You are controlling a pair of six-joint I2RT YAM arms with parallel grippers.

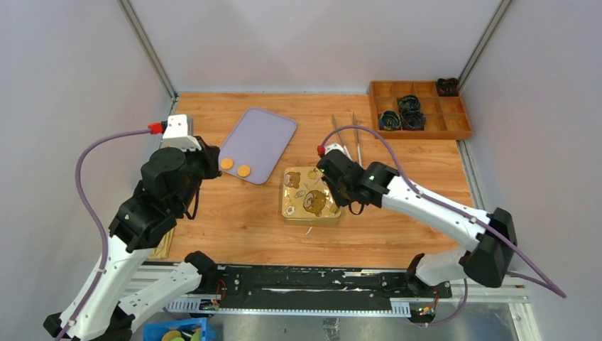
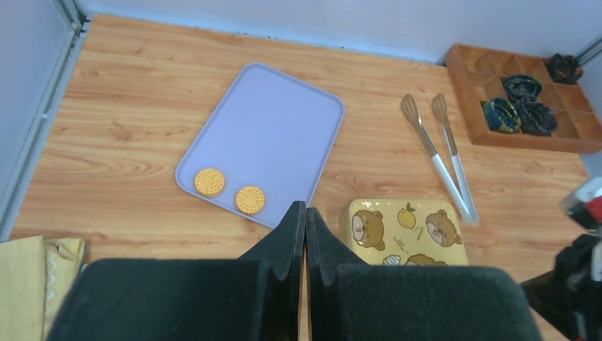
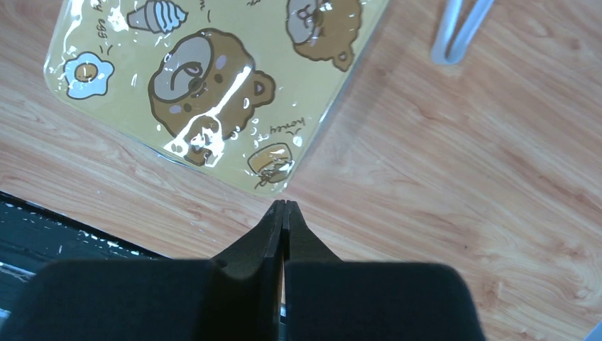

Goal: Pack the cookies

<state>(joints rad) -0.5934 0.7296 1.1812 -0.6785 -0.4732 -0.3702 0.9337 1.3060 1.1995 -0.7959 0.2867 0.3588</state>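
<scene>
Two round orange-yellow cookies (image 1: pixel 226 163) (image 1: pixel 243 170) lie on the near end of a lavender tray (image 1: pixel 259 138); the left wrist view shows them too (image 2: pixel 209 182) (image 2: pixel 250 200). A square yellow tin (image 1: pixel 310 195) with bear pictures sits lid-on at the table's middle. My left gripper (image 1: pixel 213 167) is shut and empty, hovering just left of the cookies, with its tips (image 2: pixel 305 209) over the tray's near edge. My right gripper (image 1: pixel 330 186) is shut and empty above the tin's right side, with its tips (image 3: pixel 284 206) at a corner of the tin (image 3: pixel 213 71).
Tongs (image 1: pixel 348 138) lie behind the tin. A wooden compartment tray (image 1: pixel 419 106) with dark items stands at the back right. A yellow cloth (image 2: pixel 35 284) lies at the near left. Grey walls close the sides and the back.
</scene>
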